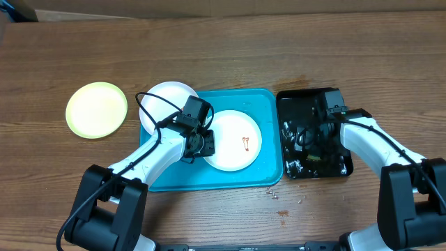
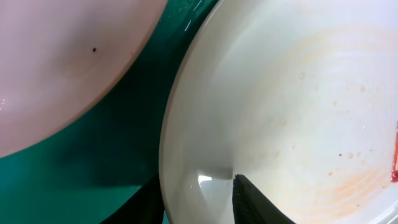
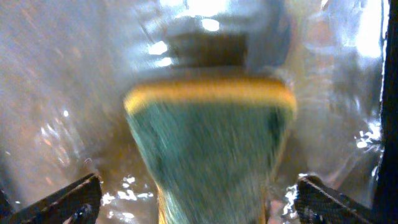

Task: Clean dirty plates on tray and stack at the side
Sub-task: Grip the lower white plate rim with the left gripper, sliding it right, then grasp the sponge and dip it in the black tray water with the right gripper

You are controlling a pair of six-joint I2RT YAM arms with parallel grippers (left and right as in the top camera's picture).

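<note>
A white plate [image 1: 233, 139] with a red-brown smear lies on the turquoise tray [image 1: 268, 104]. My left gripper [image 1: 203, 144] is part open at this plate's left rim. In the left wrist view its fingers [image 2: 196, 199] sit one on each side of the rim of the plate [image 2: 298, 99], above the tray [image 2: 124, 124]. A second white plate [image 1: 166, 103] overlaps the tray's upper left corner and also shows in the left wrist view [image 2: 62, 62]. The green-rimmed plate [image 1: 97, 109] lies on the table at the left. My right gripper [image 1: 313, 139] is open over a sponge.
The glossy black tray [image 1: 327, 97], wet inside [image 3: 50, 93], stands right of the turquoise tray. It holds a yellow and green sponge [image 3: 211, 137] between my right fingers [image 3: 199, 199]. Small water drops lie on the table in front of the trays.
</note>
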